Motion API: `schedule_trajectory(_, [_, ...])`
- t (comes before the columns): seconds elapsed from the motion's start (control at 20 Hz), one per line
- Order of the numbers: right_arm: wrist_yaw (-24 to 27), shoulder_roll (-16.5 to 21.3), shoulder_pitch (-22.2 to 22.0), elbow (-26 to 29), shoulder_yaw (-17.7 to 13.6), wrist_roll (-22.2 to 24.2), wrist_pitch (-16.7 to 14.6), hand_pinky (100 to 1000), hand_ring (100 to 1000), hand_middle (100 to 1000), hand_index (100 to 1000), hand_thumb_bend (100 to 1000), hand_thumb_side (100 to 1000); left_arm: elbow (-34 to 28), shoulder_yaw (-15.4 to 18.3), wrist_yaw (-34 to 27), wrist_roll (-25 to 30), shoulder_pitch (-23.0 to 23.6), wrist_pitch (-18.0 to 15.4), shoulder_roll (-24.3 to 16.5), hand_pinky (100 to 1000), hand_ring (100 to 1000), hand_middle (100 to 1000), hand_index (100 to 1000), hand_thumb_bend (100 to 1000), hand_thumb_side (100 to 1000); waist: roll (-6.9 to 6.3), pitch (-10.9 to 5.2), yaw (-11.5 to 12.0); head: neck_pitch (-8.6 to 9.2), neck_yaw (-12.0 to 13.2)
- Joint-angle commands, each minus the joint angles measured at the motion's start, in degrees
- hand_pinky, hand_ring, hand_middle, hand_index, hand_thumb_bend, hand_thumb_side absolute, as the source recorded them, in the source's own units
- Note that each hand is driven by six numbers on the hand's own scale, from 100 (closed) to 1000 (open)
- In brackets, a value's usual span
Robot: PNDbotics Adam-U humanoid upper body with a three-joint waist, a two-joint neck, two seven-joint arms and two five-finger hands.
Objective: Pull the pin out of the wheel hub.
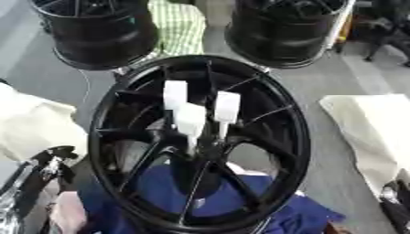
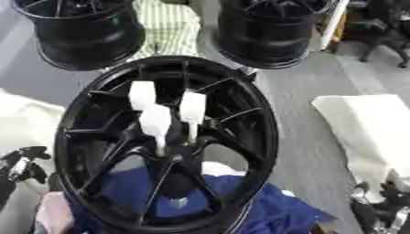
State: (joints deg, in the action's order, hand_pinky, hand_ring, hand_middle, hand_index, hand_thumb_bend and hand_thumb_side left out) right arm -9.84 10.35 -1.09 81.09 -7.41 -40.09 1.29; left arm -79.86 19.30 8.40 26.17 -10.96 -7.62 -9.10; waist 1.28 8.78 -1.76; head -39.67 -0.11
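The fingers of the left hand [image 1: 50, 160] show dark at the lower left edge, beside the wheel's rim, touching none of the pins; whether they are curled or straight I cannot tell. Those of the right hand [image 2: 376, 201] show at the lower right corner, well apart from the wheel, and their state is just as unreadable.

The black wheel [image 1: 200, 141] fills the middle of both views, its face turned up towards the camera, thin spokes running from the rim in to the wheel hub [image 1: 204, 148]. Beneath it lies a blue cloth [image 1: 232, 201], seen through the lower spokes and spreading out past the rim at the lower right.

Two more black wheels stand behind, one at the upper left [image 1: 100, 29] and one at the upper right [image 1: 284, 29], with a green-and-white striped cloth [image 1: 180, 27] between them. Pale cream sheets lie at the left [image 1: 32, 123] and at the right [image 1: 372, 132].

Three white pins rise from the hub, still seated: a rear left pin [image 1: 175, 95], a right pin [image 1: 227, 109] and a front pin [image 1: 191, 121], each with a blocky white head on what seems to be a thin stem going down into the hub.
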Motion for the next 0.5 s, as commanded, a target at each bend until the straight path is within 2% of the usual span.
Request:
schedule_trajectory(0.05, [-0.1, 0.7, 0.1, 1.3, -0.4, 0.0, 0.0, 356, 495, 623, 706, 231, 237, -0.7, 0.0, -0.1, 0.2, -0.5, -0.2, -1.1, 454, 460, 643, 778, 100, 687, -0.02, -0.67, 0.1, 0.39, 0.1])
schedule_trajectory(0.5, [-0.1, 0.7, 0.1, 1.3, -0.4, 0.0, 0.0, 356, 495, 624, 704, 231, 237, -0.7, 0.0, -0.1, 0.2, -0.6, -0.1, -1.1, 454, 460, 643, 778, 100, 688, -0.02, -0.63, 0.1, 0.47, 0.2])
